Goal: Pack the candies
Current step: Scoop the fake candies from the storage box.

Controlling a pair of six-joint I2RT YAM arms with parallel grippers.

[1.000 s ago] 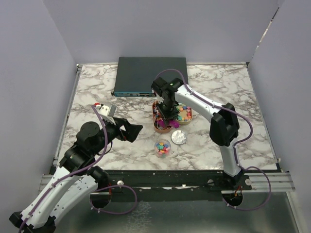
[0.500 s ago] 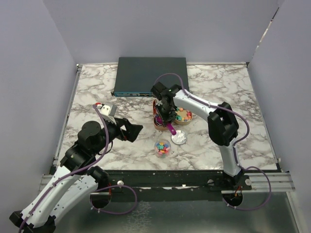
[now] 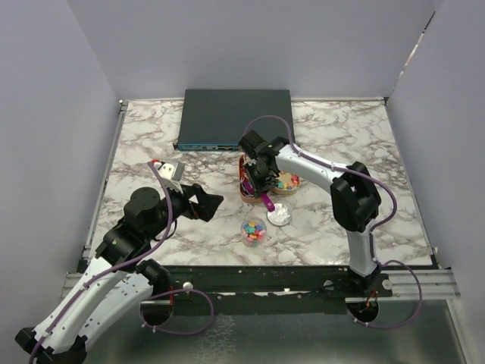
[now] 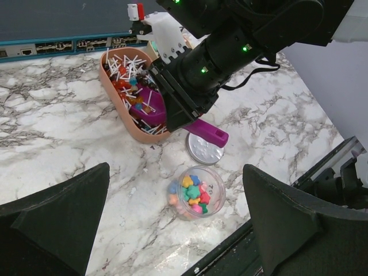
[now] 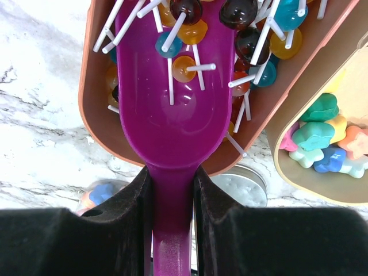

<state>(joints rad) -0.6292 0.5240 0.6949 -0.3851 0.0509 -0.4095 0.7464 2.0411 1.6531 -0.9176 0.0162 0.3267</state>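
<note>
Candies (image 5: 322, 138) are lying in the tan bowl (image 5: 280, 164) and the jar (image 4: 221, 187). My right tool (image 5: 172, 195) is still gripping the purple scoop (image 5: 172, 115) among lollipops (image 5: 184, 68); its handle is now showing by the lid (image 4: 202, 152). Left tool (image 4: 175, 224) is hanging released.

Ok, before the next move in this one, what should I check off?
1. Grip on the scoop: ok. The right gripper is shut on its handle, a finger on each side.
2. Scoop load: not ok. Its bowl lies in the lollipop tray and holds a few lollipops, not the candies in the neighbouring tray.
3. Is the jar open: ok. Its lid lies on the table beside it.
4. Room left in the jar: cannot tell; candies are in it.
5. Is the left gripper out of the way: ok. Open, empty, apart from the jar.
</note>
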